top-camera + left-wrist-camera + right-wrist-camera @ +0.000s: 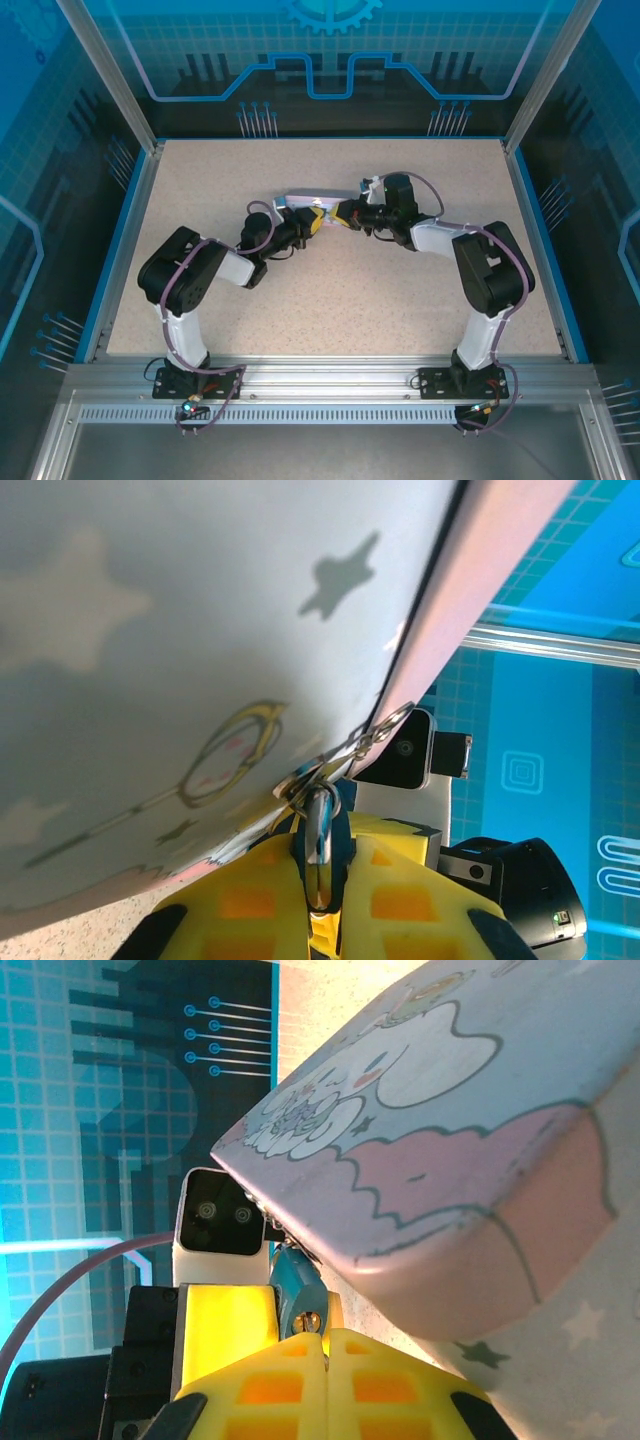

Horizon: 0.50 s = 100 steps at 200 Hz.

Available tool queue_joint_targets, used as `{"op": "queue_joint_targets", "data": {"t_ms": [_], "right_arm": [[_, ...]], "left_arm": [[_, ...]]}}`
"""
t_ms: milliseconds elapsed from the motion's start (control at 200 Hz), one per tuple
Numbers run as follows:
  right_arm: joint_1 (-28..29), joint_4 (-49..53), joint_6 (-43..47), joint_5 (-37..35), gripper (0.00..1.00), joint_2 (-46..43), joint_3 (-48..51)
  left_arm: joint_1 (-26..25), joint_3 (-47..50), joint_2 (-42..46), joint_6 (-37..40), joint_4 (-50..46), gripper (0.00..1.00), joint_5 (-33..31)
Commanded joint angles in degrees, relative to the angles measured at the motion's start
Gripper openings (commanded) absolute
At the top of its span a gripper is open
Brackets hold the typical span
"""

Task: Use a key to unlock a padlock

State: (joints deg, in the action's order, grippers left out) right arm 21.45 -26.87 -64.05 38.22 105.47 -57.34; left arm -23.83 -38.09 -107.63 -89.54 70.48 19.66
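The padlock [320, 825], a small dark teal body, is pinched between the yellow fingers of my left gripper [325, 842], which is shut on it. Its silver shackle [318, 788] passes through the latch of the pale blue tin [150, 630]. In the right wrist view the padlock [295, 1285] shows its brass keyhole end. My right gripper [325, 1332] is shut on the key [314, 1323], and the thin blade's tip sits at the keyhole. From above, both grippers [315, 222] [345, 215] meet nose to nose beside the tin [305, 203].
The tin [450, 1160] with its cartoon print hangs above the speckled table [330, 290] just behind the grippers. A blue rim [128, 240] and metal frame posts bound the table. The left wrist's camera housing [220, 1210] sits close by the padlock.
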Motion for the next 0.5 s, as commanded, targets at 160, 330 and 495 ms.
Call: {"op": "queue_joint_targets", "data": {"t_ms": [160, 330, 495], "right_arm": [[-0.28, -9.51, 4.59, 1.73, 0.00, 4.82, 0.92], [-0.33, -9.74, 2.70, 1.41, 0.00, 6.81, 1.31], [-0.28, -11.57, -1.73, 2.86, 0.00, 8.43, 1.00]], "left_arm": [[-3.17, -0.56, 1.88, -1.53, 9.68, 0.00, 11.70], [-3.16, -1.03, 2.54, -1.69, 9.68, 0.00, 11.80], [-3.10, -1.40, 2.70, -1.56, 9.66, 0.00, 11.63]]}}
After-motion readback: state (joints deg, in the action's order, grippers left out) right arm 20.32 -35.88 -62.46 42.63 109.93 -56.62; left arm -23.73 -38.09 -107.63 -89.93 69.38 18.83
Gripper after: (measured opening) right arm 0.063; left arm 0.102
